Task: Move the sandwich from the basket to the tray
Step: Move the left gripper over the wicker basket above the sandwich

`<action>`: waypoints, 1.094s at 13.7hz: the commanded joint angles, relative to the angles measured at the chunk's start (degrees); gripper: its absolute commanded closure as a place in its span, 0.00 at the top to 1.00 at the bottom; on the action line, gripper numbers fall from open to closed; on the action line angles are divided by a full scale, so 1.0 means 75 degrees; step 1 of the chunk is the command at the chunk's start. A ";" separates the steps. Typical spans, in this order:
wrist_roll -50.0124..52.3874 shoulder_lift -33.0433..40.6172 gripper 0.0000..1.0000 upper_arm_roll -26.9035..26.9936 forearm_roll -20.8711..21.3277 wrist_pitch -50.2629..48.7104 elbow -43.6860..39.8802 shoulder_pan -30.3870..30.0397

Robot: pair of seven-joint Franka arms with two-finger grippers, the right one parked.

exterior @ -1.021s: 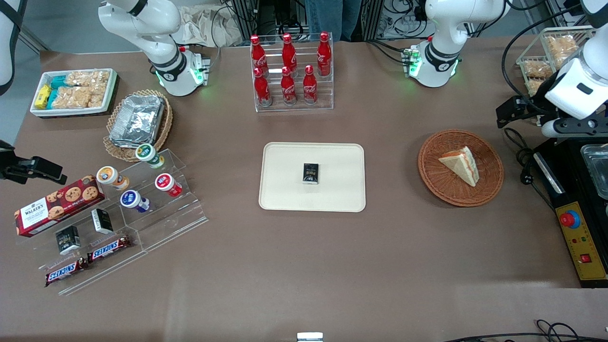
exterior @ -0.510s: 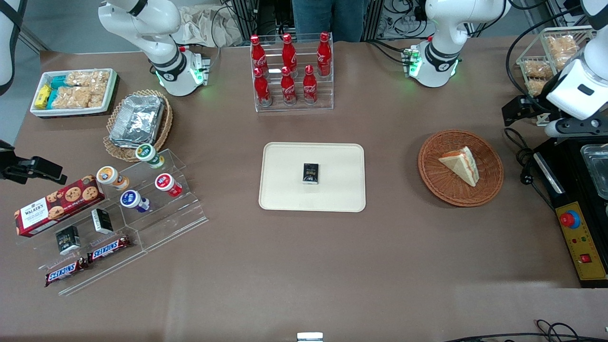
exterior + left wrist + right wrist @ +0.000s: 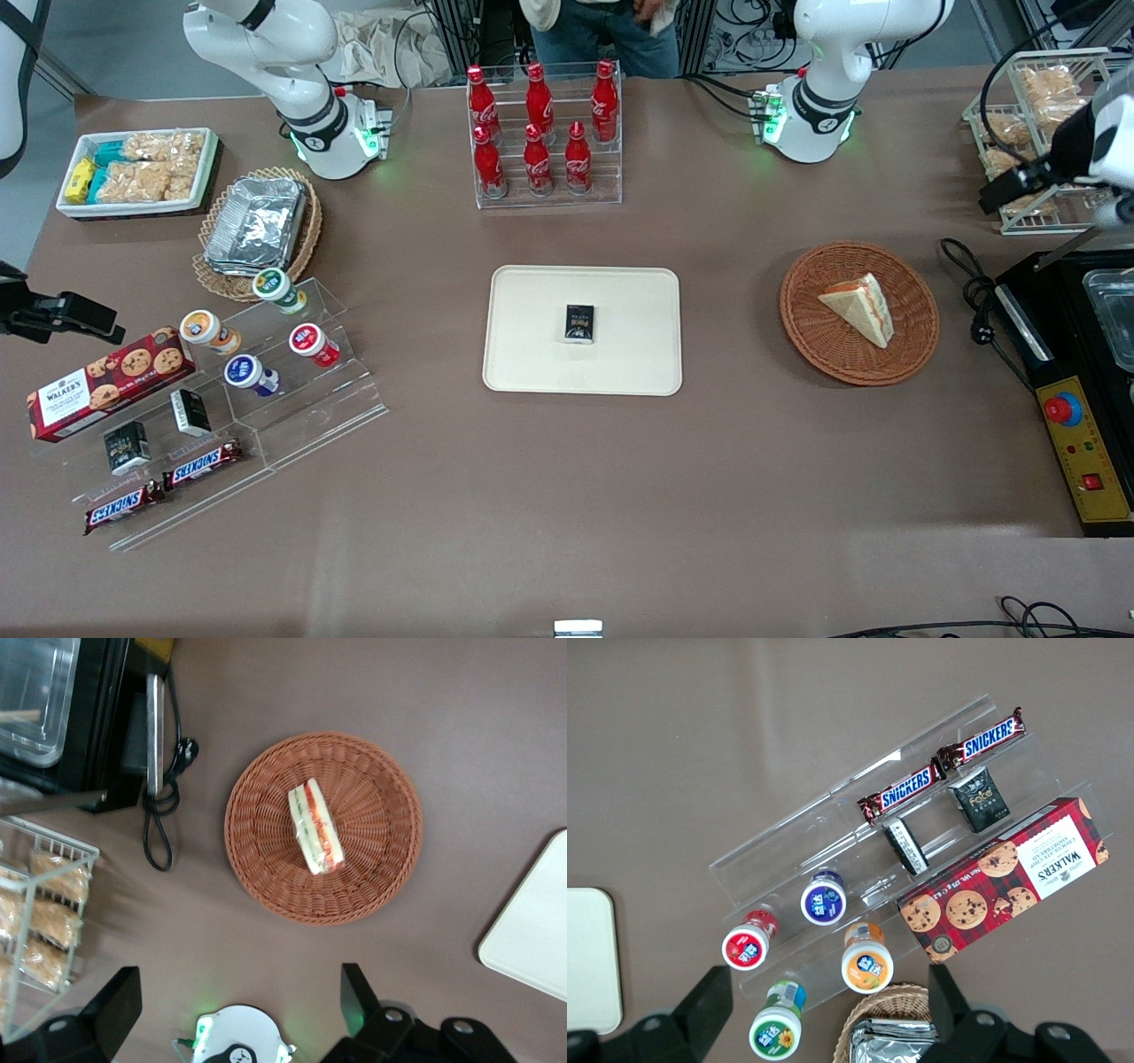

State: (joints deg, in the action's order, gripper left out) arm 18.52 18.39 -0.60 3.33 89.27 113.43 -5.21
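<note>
My gripper (image 3: 235, 1014) is spread wide and carries nothing: in the left wrist view its two dark fingers (image 3: 115, 1010) stand well apart, with the basket (image 3: 323, 827) framed between them farther down. In the front view the gripper (image 3: 1019, 186) sits high at the working arm's end of the table, in front of the wire rack of snack bags (image 3: 1028, 133).

Change over the last second: the arm has swung farther from the front camera and up toward the wire rack; earlier it hung nearer the black appliance (image 3: 1076, 354). The basket, sandwich and tray have not shifted. I read this as the approach just starting, with the wrist camera now looking straight down on the target. No grasp yet.

Sandwich (image 3: 859, 306): lies on its side inside the basket, roughly central, filling edge (image 3: 323, 828) showing red and green stripes. Tray (image 3: 532, 354): well apart from the basket, toward the table middle, with one small dark box (image 3: 580, 322) on it; its print is too small to read. There is bare tray around the box for the sandwich.

Legible writing:
- "SNICKERS" on two bars (image 3: 983, 737) on the clear stepped stand.
- Small print on the red cookie box's white label is not readable.
- Coca-Cola script on the red bottles (image 3: 536, 120).
- Lettering on the round tubs (image 3: 824, 902) is not readable.
</note>
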 commanded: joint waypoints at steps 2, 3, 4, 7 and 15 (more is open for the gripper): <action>0.0436 0.1427 1.00 -0.0002 -0.0280 0.0730 0.1786 -0.0419; 0.0541 0.1404 1.00 0.0010 -0.0327 0.0765 0.1798 -0.0430; 0.0566 0.1392 1.00 0.0033 -0.0327 0.0823 0.1833 -0.0431; 0.0589 0.1392 1.00 0.0033 -0.0339 0.1151 0.2090 -0.0419; 0.1490 0.0785 1.00 -0.0352 -0.0351 0.3937 0.4104 -0.0302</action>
State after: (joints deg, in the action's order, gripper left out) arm 26.65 26.22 -1.90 1.04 113.44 140.82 -7.77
